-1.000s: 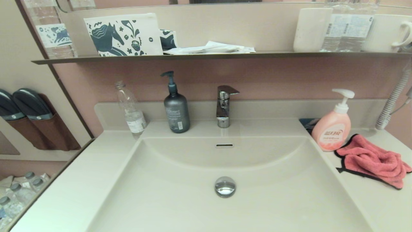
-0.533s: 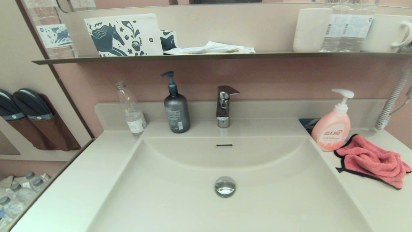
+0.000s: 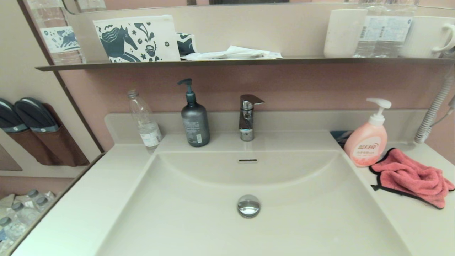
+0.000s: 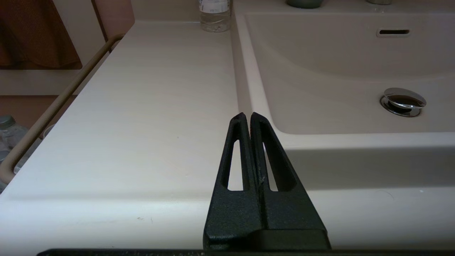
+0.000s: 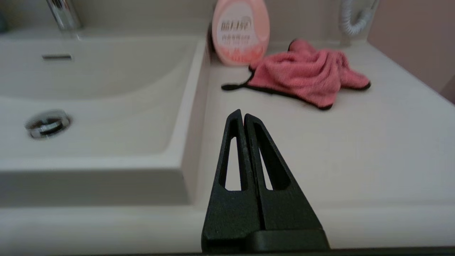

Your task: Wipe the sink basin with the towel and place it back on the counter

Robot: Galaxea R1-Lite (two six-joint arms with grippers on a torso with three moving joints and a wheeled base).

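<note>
towel (image 3: 412, 176) crumpled on counter (image 3: 419, 220), at 3 o'clock of sink basin (image 3: 199, 220) | left gripper (image 4: 247, 115) closed, empty | right gripper (image 5: 241, 114) closed, empty, towel at its 1 o'clock

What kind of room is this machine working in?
Most likely a bathroom, perhaps in a hotel. A cream-white sink basin with a chrome tap is set into the counter, with a pink soap bottle and a coral towel beside it.
</note>
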